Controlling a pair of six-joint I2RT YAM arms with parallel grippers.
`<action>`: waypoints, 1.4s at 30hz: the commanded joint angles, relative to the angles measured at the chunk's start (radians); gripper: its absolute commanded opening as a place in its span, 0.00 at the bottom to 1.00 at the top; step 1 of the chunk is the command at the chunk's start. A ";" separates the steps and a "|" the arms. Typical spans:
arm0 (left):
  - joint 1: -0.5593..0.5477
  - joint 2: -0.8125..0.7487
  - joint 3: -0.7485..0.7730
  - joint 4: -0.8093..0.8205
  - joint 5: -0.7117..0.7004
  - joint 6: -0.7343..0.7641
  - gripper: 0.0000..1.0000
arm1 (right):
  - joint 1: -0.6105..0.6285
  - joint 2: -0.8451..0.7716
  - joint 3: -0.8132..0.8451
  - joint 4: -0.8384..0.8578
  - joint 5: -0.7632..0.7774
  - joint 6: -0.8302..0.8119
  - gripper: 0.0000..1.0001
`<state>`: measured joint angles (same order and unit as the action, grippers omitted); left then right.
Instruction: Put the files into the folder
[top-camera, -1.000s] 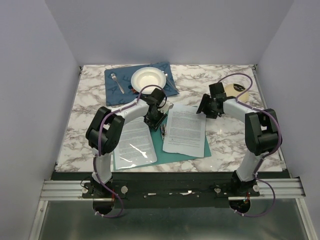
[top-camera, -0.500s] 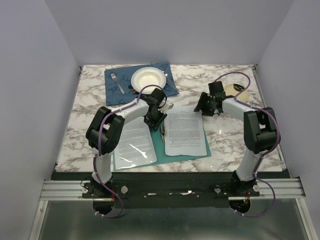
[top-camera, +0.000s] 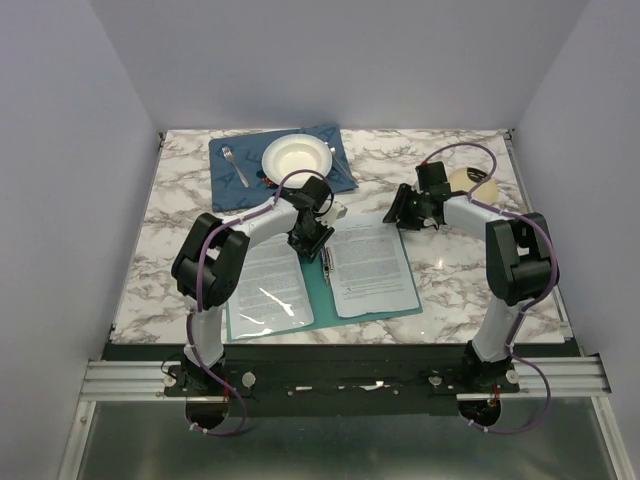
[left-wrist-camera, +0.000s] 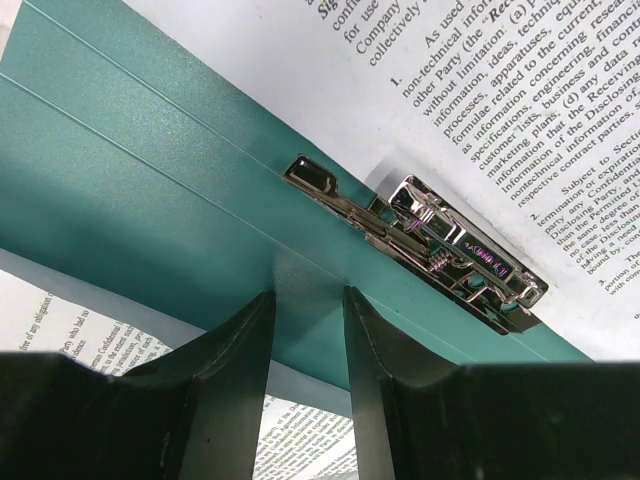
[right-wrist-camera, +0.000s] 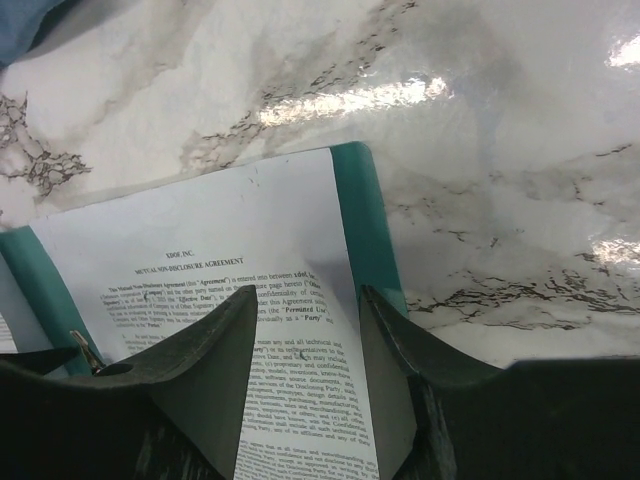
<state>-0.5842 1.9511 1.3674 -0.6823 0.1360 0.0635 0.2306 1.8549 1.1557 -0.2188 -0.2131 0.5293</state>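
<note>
On marble table (top-camera: 200, 190), the folder (left-wrist-camera: 150, 170) holds the files (top-camera: 370, 265); left gripper (left-wrist-camera: 308, 295) and right gripper (right-wrist-camera: 307, 292) gape empty.

Top external: high above near edge, looking down on whole table (top-camera: 180, 205). Left wrist: tight on folder (left-wrist-camera: 150, 170) clip (left-wrist-camera: 430, 245). Right wrist: low oblique, folder's far corner. Shared: folder.

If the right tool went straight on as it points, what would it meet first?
Probably the printed paper lying on the open green folder: the right tool has its open jaws framing that sheet. Depth is unclear.
</note>
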 joint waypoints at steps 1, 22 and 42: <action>0.003 0.029 0.030 -0.023 0.014 0.007 0.44 | 0.010 0.026 0.036 0.019 -0.046 -0.038 0.53; 0.006 -0.061 0.240 -0.177 0.054 -0.010 0.47 | 0.010 -0.118 -0.007 -0.047 0.150 -0.068 0.64; 0.288 -0.130 0.013 -0.129 -0.157 0.099 0.47 | 0.087 0.012 0.100 0.184 -0.266 -0.011 0.54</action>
<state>-0.2821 1.8053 1.4528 -0.8330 0.0540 0.1162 0.3065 1.8057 1.1381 -0.0124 -0.4744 0.5304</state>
